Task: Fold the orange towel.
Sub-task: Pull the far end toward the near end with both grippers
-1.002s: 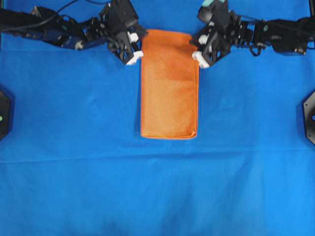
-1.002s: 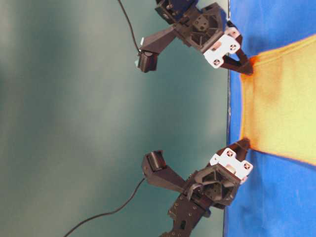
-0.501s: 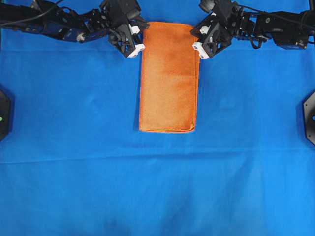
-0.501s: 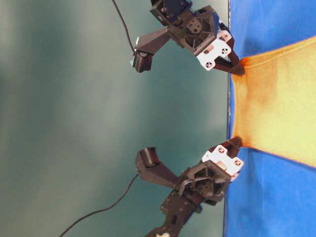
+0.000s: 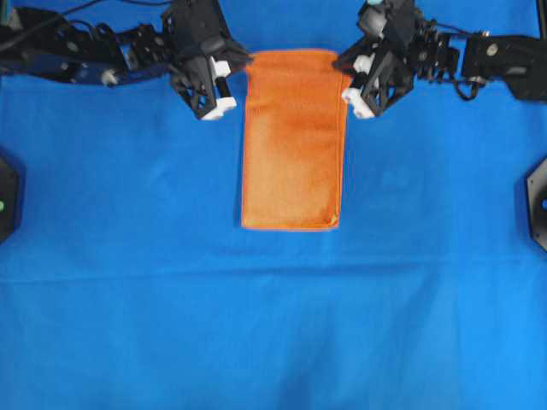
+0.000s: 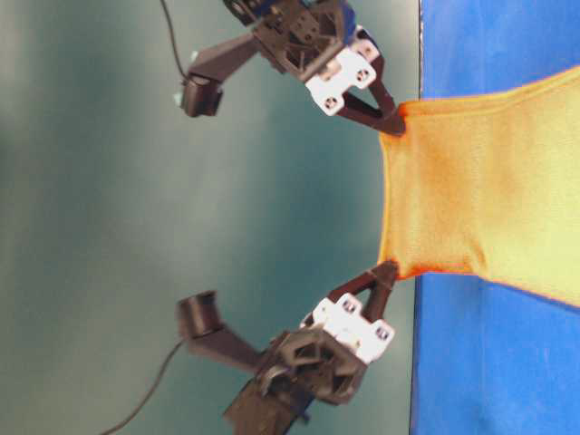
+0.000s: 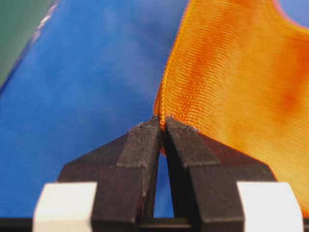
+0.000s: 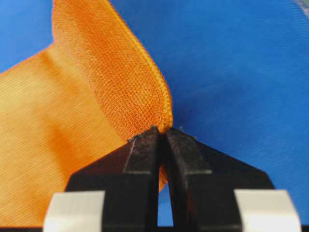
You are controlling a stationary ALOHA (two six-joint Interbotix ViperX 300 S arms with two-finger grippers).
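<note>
Orange towel (image 5: 291, 141) folded lengthwise on blue cloth (image 5: 273, 325). Far corners pinched in closed left fingers (image 7: 145, 140) and right fingers (image 8: 145, 145), lifted.

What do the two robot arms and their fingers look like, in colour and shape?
Both arms are black, with exposed black cables. The left gripper and right gripper have black tapering fingers mounted on white blocks with small screws. A black camera housing sticks out behind each wrist.

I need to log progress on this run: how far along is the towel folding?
Done: the orange towel already lies as a narrow folded strip on the blue cloth. In hand: left gripper and right gripper pinch its far corners, lifted. Left: carrying that end over to the near edge.
</note>
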